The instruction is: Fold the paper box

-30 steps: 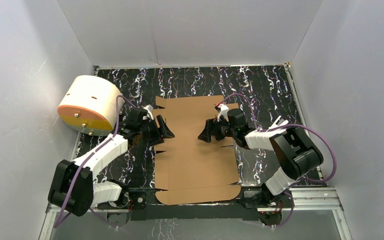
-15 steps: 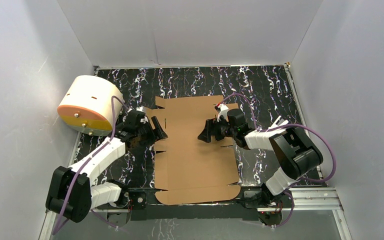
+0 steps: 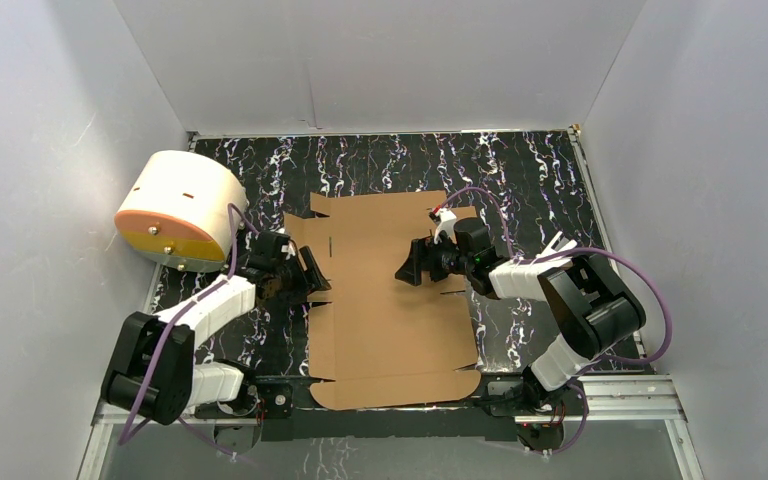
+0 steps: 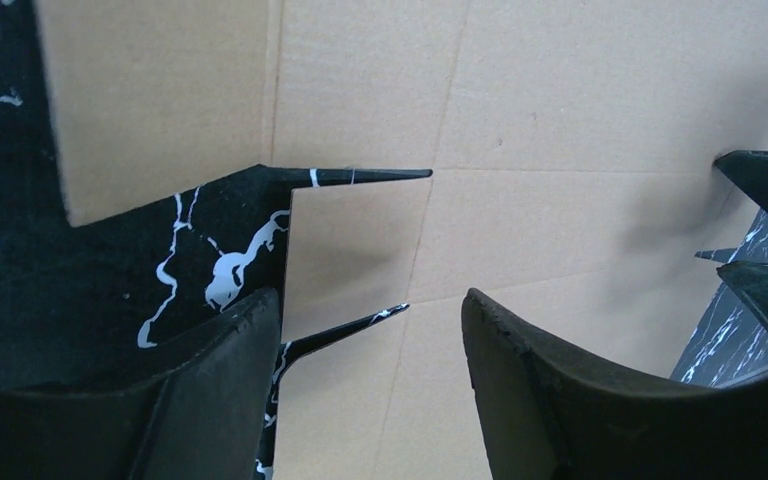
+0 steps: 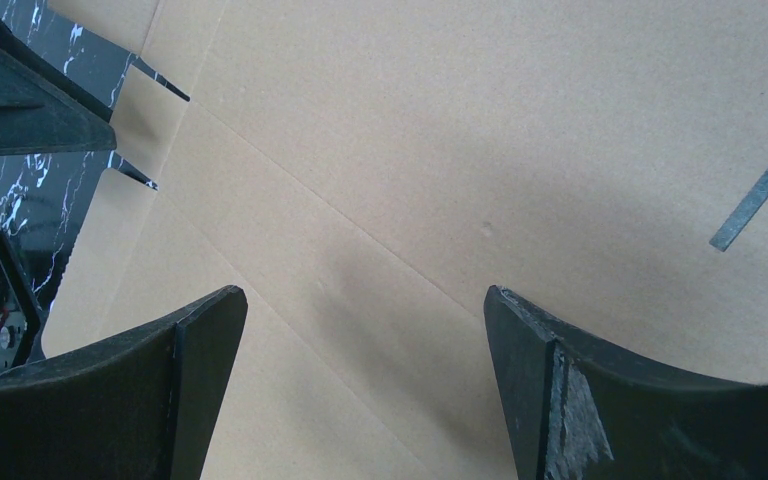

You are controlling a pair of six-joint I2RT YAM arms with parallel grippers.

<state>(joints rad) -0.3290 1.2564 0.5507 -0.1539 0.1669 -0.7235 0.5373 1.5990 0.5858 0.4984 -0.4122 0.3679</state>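
The paper box (image 3: 390, 300) is a flat brown die-cut sheet on the black marbled table, its flaps spread out. My left gripper (image 3: 310, 272) hovers at the sheet's left edge, beside the notches between side flaps. In the left wrist view this gripper (image 4: 368, 310) stands open over cardboard (image 4: 560, 110), with nothing between its fingers. My right gripper (image 3: 407, 268) is over the sheet's upper middle, pointing left. Its wrist view shows it (image 5: 360, 300) wide open above bare cardboard (image 5: 460, 120), holding nothing.
A cream-white cylinder with an orange face (image 3: 180, 205) lies at the table's left, close behind the left arm. White walls enclose the table on three sides. The arm bases and a metal rail (image 3: 600, 395) run along the near edge.
My left gripper has moved down and slightly left, at the sheet's left edge, uncovering the upper-left flap. The right arm has not moved.
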